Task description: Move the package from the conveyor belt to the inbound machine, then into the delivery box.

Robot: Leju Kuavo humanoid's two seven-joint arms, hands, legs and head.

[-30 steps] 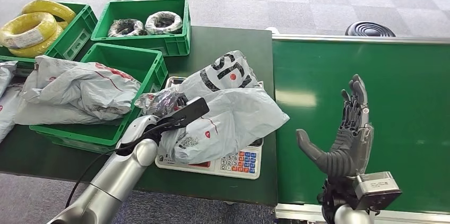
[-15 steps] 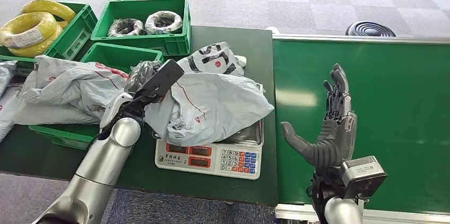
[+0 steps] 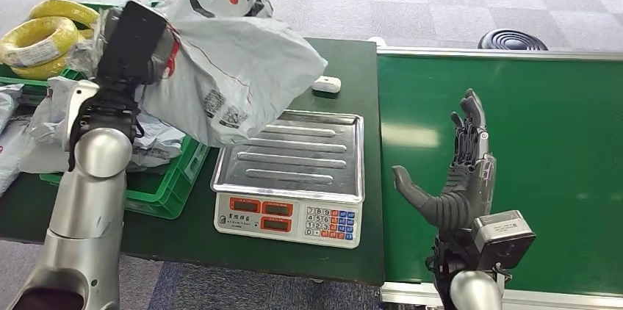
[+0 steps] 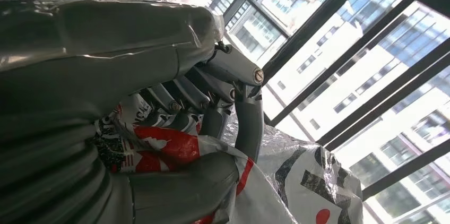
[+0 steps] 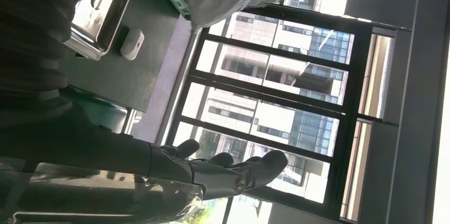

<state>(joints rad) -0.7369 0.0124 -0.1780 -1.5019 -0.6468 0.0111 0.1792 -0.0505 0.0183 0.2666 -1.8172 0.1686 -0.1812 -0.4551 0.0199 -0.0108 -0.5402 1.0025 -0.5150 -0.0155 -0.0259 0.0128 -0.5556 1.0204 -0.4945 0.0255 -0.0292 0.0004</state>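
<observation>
My left hand (image 3: 132, 38) grips a grey plastic package (image 3: 228, 67) with black and red print and holds it high in the air, over the table's left half and the near green crate (image 3: 165, 189). In the left wrist view the fingers (image 4: 233, 102) clamp the crumpled package (image 4: 297, 181). The scale (image 3: 294, 178) with its bare steel tray stands below and to the right of the package. My right hand (image 3: 459, 178) stands open and upright above the green conveyor belt (image 3: 551, 141), holding nothing. In the right wrist view the right hand (image 5: 223, 173) shows spread fingers.
The near crate holds other grey packages (image 3: 44, 123). Behind it, one crate (image 3: 195, 31) holds black cable coils and another holds yellow coils (image 3: 48, 34). A small white device (image 3: 326, 84) lies on the table beyond the scale. A black ribbed object (image 3: 512, 40) sits behind the belt.
My left hand has lifted the package off the scale tray and swung it up and to the left. The scale tray is now bare. The right hand has barely shifted.
</observation>
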